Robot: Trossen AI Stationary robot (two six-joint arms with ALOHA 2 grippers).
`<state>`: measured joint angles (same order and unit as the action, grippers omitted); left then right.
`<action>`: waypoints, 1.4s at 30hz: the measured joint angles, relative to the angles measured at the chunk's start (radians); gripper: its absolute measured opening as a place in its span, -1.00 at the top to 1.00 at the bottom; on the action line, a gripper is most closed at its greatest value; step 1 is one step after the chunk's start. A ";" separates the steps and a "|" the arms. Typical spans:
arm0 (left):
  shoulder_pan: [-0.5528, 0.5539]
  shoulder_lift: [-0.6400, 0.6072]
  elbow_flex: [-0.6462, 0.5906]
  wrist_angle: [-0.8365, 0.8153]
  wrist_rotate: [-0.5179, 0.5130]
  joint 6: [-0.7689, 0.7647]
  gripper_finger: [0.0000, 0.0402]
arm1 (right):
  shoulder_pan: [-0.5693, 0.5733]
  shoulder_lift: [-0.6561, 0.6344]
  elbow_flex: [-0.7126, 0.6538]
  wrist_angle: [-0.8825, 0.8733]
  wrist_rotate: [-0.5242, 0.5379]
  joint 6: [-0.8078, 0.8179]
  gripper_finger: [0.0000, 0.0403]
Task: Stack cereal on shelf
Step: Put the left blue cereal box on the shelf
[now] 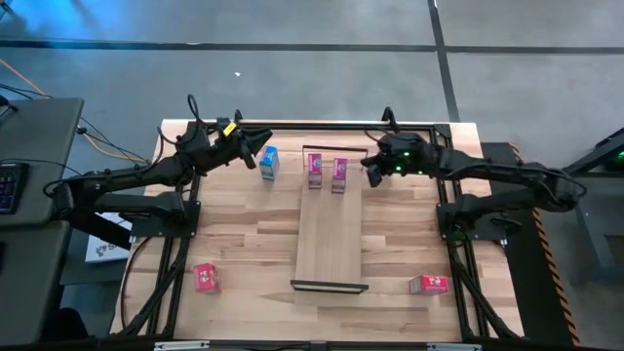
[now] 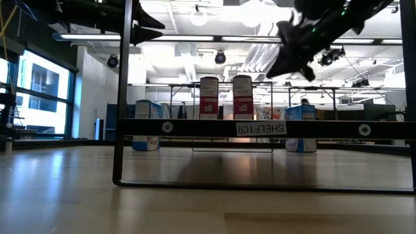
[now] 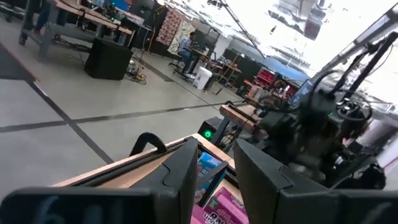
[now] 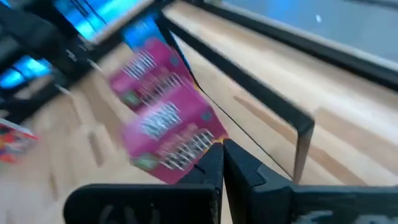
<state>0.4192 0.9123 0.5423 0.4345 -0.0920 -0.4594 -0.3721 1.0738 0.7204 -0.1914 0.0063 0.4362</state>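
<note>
The shelf (image 1: 330,234) is a long light board running from near to far at the table's middle, with black wire frames at its short ends. Two pink cereal boxes (image 1: 315,168) (image 1: 338,174) stand upright on its far end. One blue box (image 1: 269,162) stands on the table left of them. A second blue box (image 2: 301,130) shows only in the low and left wrist views, under my right arm. Two red boxes (image 1: 205,277) (image 1: 429,284) lie near the table's near corners. My left gripper (image 1: 255,156) is open, raised just left of the blue box. My right gripper (image 1: 371,178) is shut, raised right of the pink boxes.
Black frame rails run along the table's far edge (image 1: 341,125) and down both sides. The shelf's near wire frame (image 2: 260,128) carries a label strip. Bare board lies between the pink boxes and the shelf's near end. A desk with a keyboard (image 1: 10,185) stands left of the table.
</note>
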 joint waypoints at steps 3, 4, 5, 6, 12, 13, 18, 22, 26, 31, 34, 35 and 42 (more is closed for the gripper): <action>0.019 0.000 0.024 -0.088 -0.007 0.001 0.50 | 0.000 -0.058 0.000 0.012 0.038 0.000 1.00; 0.031 0.001 0.051 -0.166 -0.006 0.003 0.48 | 0.000 -0.073 0.000 0.011 0.059 0.000 1.00; 0.043 0.001 0.086 -0.260 0.002 0.016 0.45 | 0.000 -0.085 0.000 0.010 0.076 0.000 1.00; 0.056 0.003 0.124 -0.367 0.005 0.033 0.42 | -0.001 -0.095 0.000 0.010 0.095 0.000 1.00; 0.121 0.084 0.327 -0.835 0.004 0.069 0.11 | -0.023 -0.106 0.000 -0.003 0.122 0.008 1.00; 0.129 0.102 0.350 -0.877 0.005 0.061 0.05 | -0.028 -0.106 0.000 -0.007 0.122 0.008 1.00; 0.146 0.205 0.393 -0.982 0.005 0.026 -0.21 | -0.049 -0.106 0.000 -0.015 0.122 0.008 1.00; 0.146 0.281 0.395 -0.964 0.006 -0.002 -0.38 | -0.054 -0.106 0.000 -0.016 0.122 0.008 1.00; 0.146 0.331 0.395 -0.960 0.008 -0.044 -0.46 | -0.054 -0.106 0.000 -0.029 0.122 0.011 1.00; 0.146 0.375 0.396 -0.963 0.004 -0.080 -0.48 | -0.054 -0.105 0.000 -0.055 0.136 0.011 1.00; 0.146 0.407 0.425 -1.011 -0.032 -0.078 -0.48 | -0.054 -0.105 0.000 -0.063 0.144 0.010 1.00; 0.146 0.419 0.440 -1.030 -0.047 -0.077 -0.48 | -0.054 -0.105 0.000 -0.063 0.144 0.009 1.00; 0.146 0.530 0.573 -1.133 -0.058 -0.071 -0.48 | -0.054 -0.105 0.000 -0.066 0.147 0.008 1.00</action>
<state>0.5650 1.4425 1.1152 -0.6984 -0.1503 -0.5301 -0.4259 0.9684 0.7208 -0.2570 0.1535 0.4442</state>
